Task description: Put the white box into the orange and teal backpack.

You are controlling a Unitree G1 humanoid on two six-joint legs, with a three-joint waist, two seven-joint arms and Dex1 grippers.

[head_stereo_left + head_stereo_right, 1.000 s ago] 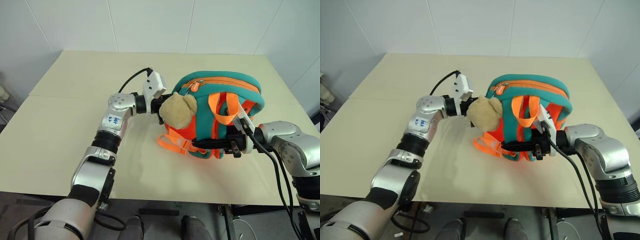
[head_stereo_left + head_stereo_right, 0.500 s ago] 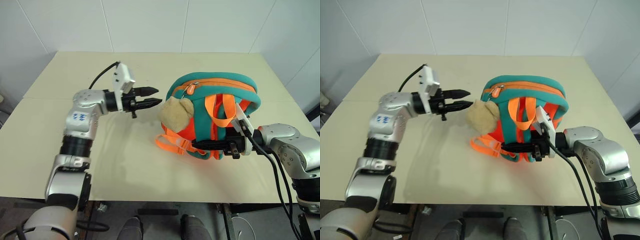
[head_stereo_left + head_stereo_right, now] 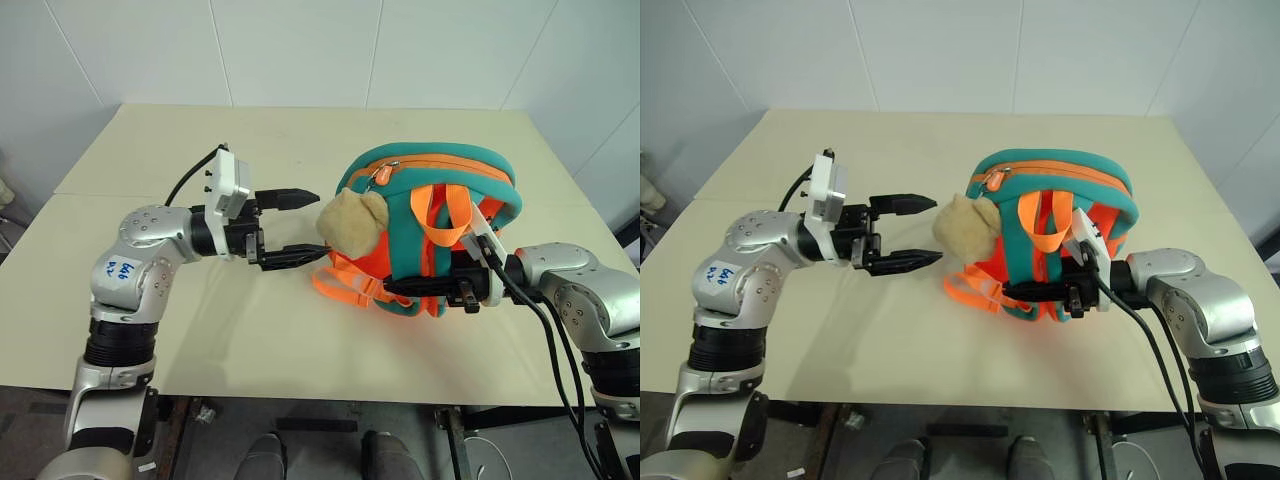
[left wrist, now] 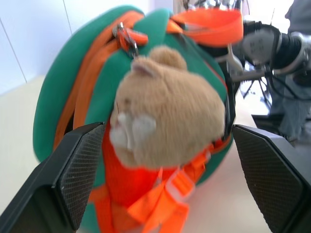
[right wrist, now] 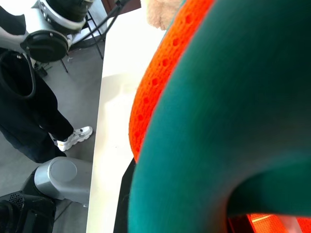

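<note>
The small rounded orange and teal backpack [image 3: 430,230] stands on the pale beige surface [image 3: 300,140], right of centre, its zip closed along the top and bright orange webbing straps [image 3: 345,285] trailing from its near left side. A tan plush toy [image 3: 350,222] hangs on its left face. The left gripper [image 3: 300,225] is spread wide and empty, pointing right, just left of the plush toy without touching it. The right gripper [image 3: 420,288] points left, clenched on a teal strap [image 3: 410,275] at the backpack's near side. The white box cannot be seen, so its place cannot be told.
</note>
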